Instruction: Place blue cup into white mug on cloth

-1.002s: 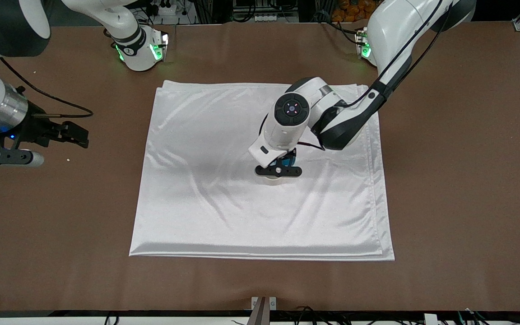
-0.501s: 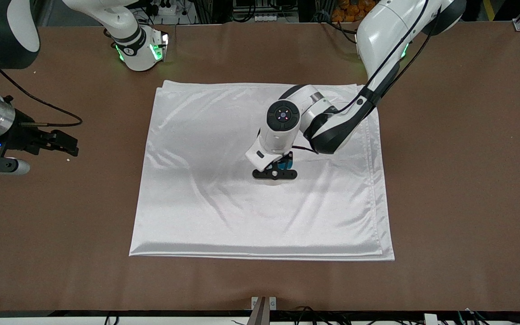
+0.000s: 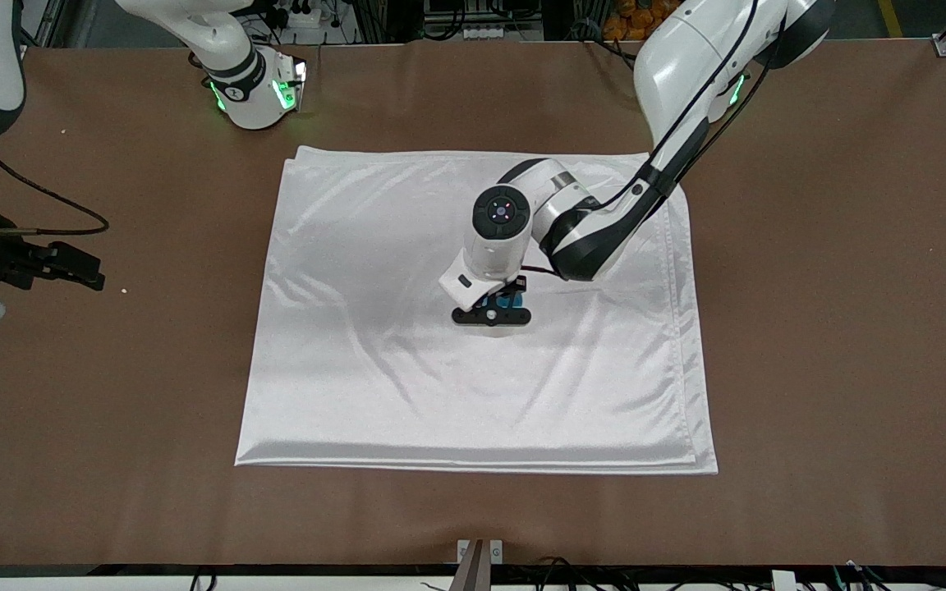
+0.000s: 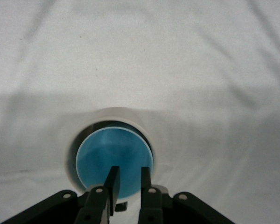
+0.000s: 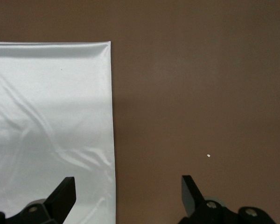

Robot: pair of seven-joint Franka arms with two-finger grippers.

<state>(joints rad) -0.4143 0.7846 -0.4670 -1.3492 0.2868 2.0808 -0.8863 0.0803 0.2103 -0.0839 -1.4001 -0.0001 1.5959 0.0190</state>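
1. The blue cup is seen seated inside the white mug, which stands near the middle of the cloth; by this the placing is judged all but done.
2. The left gripper is held low over the mug. Its fingers are set close together astride the cup's rim, one inside and one outside. Whether the rim is pinched or just released cannot be told from these views.
3. What is judged to be left: the rim is to be let go fully and the left arm lifted clear without the cup being dragged out.
4. The right gripper is held over the brown desk just off the cloth's edge, at the right arm's end; its fingers are spread wide and nothing is held. That arm is still drawing back from the cloth.
5. The cup is shown as smooth plastic, round, with a bright blue inside. Only the mug's off-white rounded rim is visible around it.
6. The cloth is a shiny, satin-like white rectangle, folded in layers, with soft creases. The desk is matte.
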